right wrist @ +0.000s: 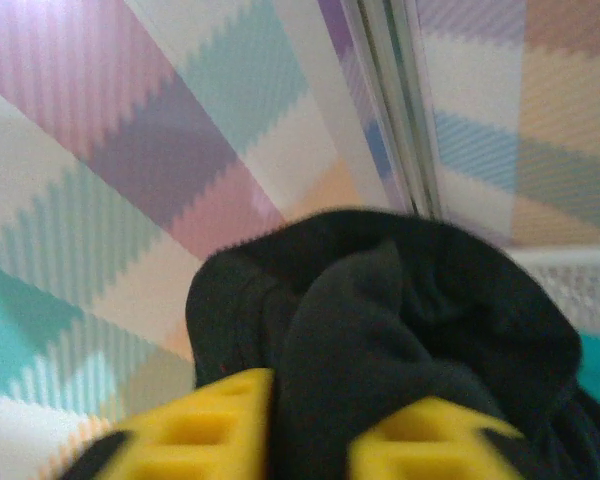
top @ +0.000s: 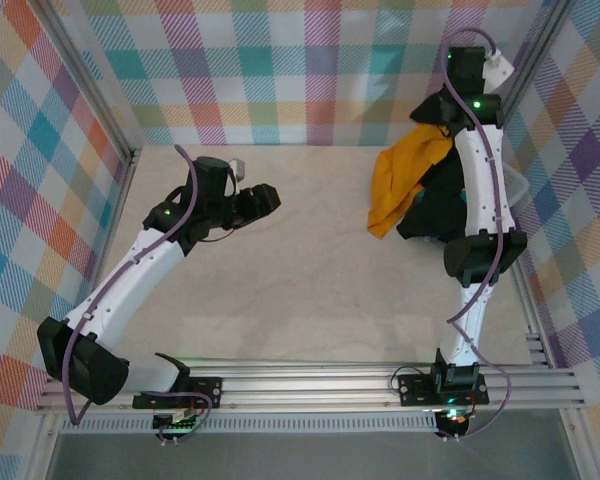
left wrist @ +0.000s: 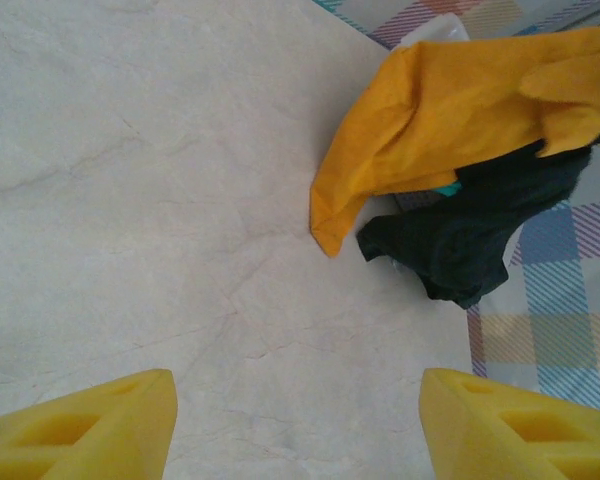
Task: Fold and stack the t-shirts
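Looks like the very first step: pulling one shirt from the heap, with nothing spread or folded on the counter (left wrist: 130, 200) yet. Shows the black shirt (right wrist: 400, 300) up at the right hand (right wrist: 310, 425), bunched between and over the two yellow fingers, close against the plaid wall. Cannot tell whether pinched tight or merely draped there, given fingers a little apart with cloth packed into the gap. Shows more black cloth below that hand in the heap, beside the orange shirt (top: 405, 180), with a sliver of teal cloth (left wrist: 448, 188) under the orange and a white basket (right wrist: 570, 280) just to the hand's right. Reaches with the right arm stretched far out to the back corner. Hovers with the left hand (left wrist: 300, 430) over bare counter, fingers wide apart and gripping nothing, heap ahead and to its right, well apart. Next, probably: draw the black shirt clear of the heap toward the open counter ahead of the left hand, lay it flat, then offer a hem or shoulder to the left hand. Calls for a firm hold, to avoid a drop back into the heap or dragging the orange shirt along.
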Available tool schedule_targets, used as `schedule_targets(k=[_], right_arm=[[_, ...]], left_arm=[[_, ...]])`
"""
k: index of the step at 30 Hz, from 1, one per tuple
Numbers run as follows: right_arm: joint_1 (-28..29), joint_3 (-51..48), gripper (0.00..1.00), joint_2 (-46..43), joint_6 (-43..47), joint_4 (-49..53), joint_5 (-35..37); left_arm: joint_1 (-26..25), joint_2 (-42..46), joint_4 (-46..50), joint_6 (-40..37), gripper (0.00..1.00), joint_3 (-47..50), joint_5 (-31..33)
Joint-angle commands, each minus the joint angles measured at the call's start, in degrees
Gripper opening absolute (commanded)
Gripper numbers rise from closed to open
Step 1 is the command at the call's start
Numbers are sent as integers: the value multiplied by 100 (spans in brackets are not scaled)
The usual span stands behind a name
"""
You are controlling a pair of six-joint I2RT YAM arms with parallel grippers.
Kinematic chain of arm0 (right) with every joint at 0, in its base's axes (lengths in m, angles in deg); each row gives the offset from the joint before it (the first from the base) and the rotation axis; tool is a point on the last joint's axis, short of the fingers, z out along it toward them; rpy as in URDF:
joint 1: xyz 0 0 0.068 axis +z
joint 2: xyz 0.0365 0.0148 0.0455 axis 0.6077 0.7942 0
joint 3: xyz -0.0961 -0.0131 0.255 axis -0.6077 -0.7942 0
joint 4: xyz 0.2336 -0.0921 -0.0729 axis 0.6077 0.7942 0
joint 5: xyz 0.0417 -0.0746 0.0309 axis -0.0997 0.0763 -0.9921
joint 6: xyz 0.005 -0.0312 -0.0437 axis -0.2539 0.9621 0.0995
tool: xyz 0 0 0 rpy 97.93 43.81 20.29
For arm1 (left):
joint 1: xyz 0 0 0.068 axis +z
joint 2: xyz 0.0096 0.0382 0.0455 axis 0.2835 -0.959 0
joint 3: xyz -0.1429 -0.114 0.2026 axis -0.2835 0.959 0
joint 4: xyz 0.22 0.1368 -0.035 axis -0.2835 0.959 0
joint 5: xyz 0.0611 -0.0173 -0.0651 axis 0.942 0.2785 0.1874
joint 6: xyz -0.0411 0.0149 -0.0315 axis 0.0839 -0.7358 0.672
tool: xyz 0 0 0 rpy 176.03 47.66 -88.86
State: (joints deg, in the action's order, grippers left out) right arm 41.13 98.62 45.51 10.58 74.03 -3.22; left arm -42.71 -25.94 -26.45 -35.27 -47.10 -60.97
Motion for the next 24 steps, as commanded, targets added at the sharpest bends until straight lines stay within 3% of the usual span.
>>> schedule_targets(k=[1,4,8,14,20,24], right_arm=[[-229,-916,70,-182,-542,594,-688],[-479,-1933,82,-612,-464,506,-1327],[-532,-3868,91,-1966,22,-502,-1554],[-606,-5936,98,-3549,479,-1043,-1757],[-759,-6605,100,-3543,693,-1289,-2753],[-757,-6815,97,-3517,597,-1395,-2978]], left_arm=[[-80,26,32,-9,65,-91,-163],[-90,86,65,-48,66,-59,-221],[-100,207,-46,12,66,140,-248],[-188,267,-226,67,67,352,-270],[-215,163,-104,-86,67,207,-336],[-215,209,-16,-158,68,165,-291]])
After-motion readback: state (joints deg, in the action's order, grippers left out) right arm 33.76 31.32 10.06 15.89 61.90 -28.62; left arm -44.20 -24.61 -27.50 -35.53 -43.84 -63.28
